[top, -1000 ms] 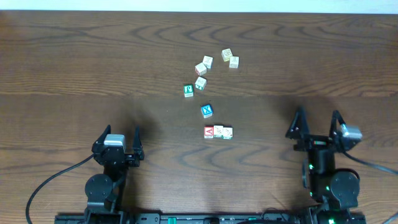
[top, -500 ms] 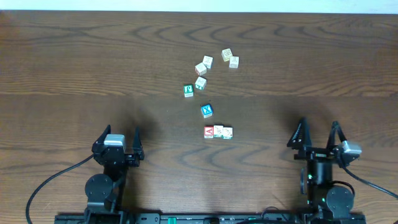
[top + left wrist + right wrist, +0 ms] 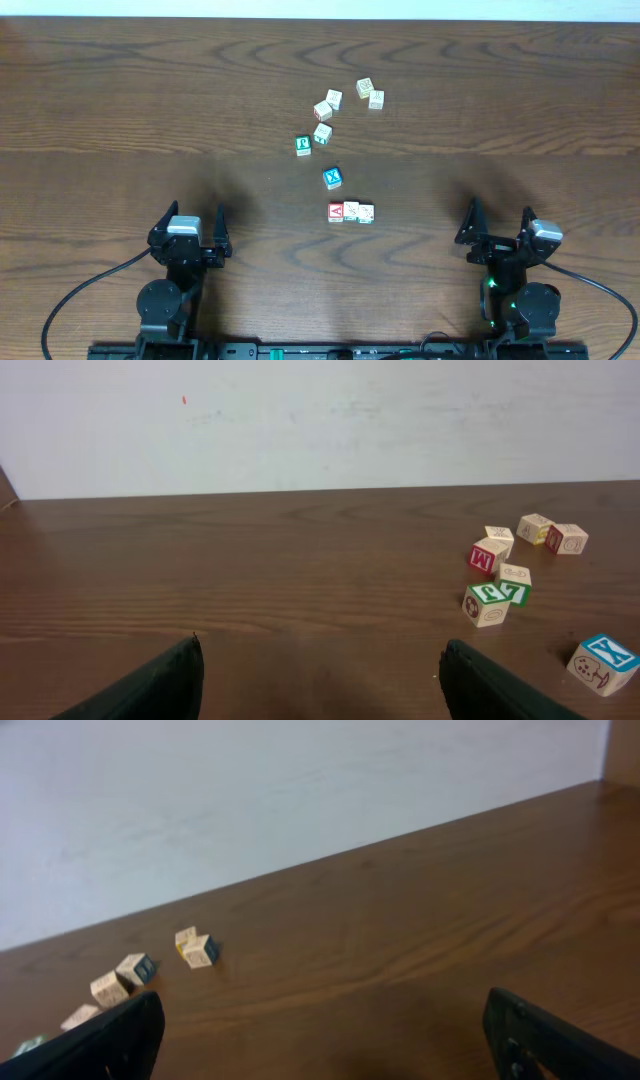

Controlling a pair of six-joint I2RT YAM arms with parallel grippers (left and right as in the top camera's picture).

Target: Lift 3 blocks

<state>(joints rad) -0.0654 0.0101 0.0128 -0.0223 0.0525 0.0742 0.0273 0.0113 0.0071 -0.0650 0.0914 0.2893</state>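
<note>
The three blocks lie in a touching row on the wooden table: a red one with a white "A" [image 3: 337, 212], then two pale ones [image 3: 352, 212] [image 3: 366, 213]. They show only in the overhead view. My left gripper [image 3: 196, 212] [image 3: 320, 660] sits near the front edge, far left of the row, open and holding nothing. At the front right, well clear of the row, my right gripper [image 3: 499, 210] [image 3: 322, 1020] is open wide with bare table between its fingers.
A blue "X" cube [image 3: 333, 178] [image 3: 603, 663] sits just behind the row, with a green-faced cube [image 3: 303, 145] [image 3: 490, 603] farther back. Several more pale cubes [image 3: 334, 98] are scattered beyond them. All of those [image 3: 197, 948] show in the right wrist view.
The right arm has drawn back toward the table's front edge and swung slightly left, staying open. The left arm and all the cubes have not moved.
</note>
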